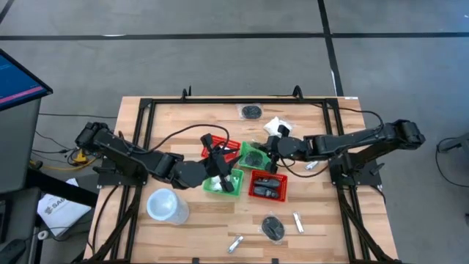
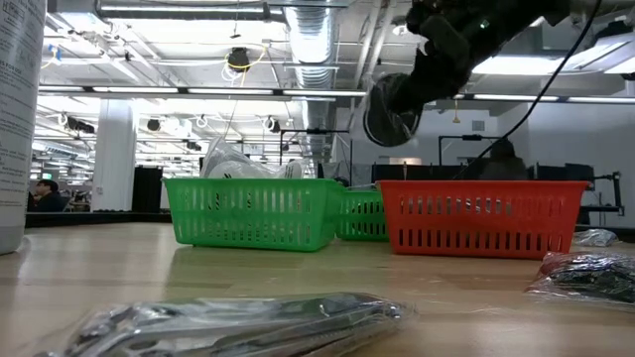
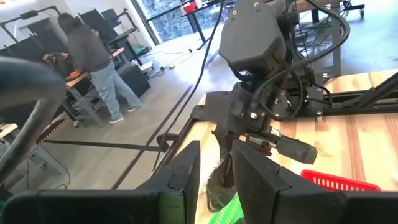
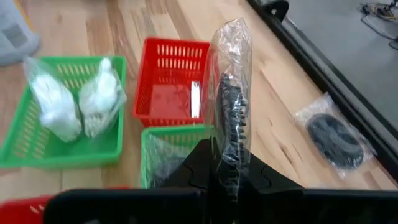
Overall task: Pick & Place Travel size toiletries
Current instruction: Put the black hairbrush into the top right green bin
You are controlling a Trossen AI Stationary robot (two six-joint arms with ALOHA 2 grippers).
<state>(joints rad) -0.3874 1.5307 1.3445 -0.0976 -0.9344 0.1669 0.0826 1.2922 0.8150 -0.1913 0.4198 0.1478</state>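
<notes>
My right gripper [image 4: 229, 169] is shut on a black round bundle in clear wrap [image 4: 231, 106]. It holds the bundle high above the green basket [image 1: 253, 156] at the table's middle. That basket also shows in the right wrist view [image 4: 163, 155]. Another green basket [image 4: 62, 134] holds two white crinkly packets [image 4: 56, 109]. A red basket [image 4: 171, 84] holds a short silvery tube [image 4: 195, 99]. My left gripper [image 1: 220, 174] hovers open above the near green basket [image 1: 218, 185], nothing between its fingers [image 3: 186, 171]. More bundles [image 1: 251, 111] [image 1: 273, 227] and tubes [image 1: 298, 221] lie loose on the wood. My right gripper pinches the wrapped bundle between its two fingers at the wrap's end nearest them [image 4: 229, 152]. The fingers slant down from the table's right side. The bundle stands edge-on out past the fingertips, lifted clear of the baskets [image 2: 389, 114].
A large white cup [image 1: 167, 205] stands near the left front. A second red basket [image 1: 267, 185] sits right of the near green one. A white packet [image 1: 277, 126] lies behind my right gripper. A black frame [image 1: 242, 99] runs along the table's far edge. A person [image 3: 93, 62] stands beyond the table.
</notes>
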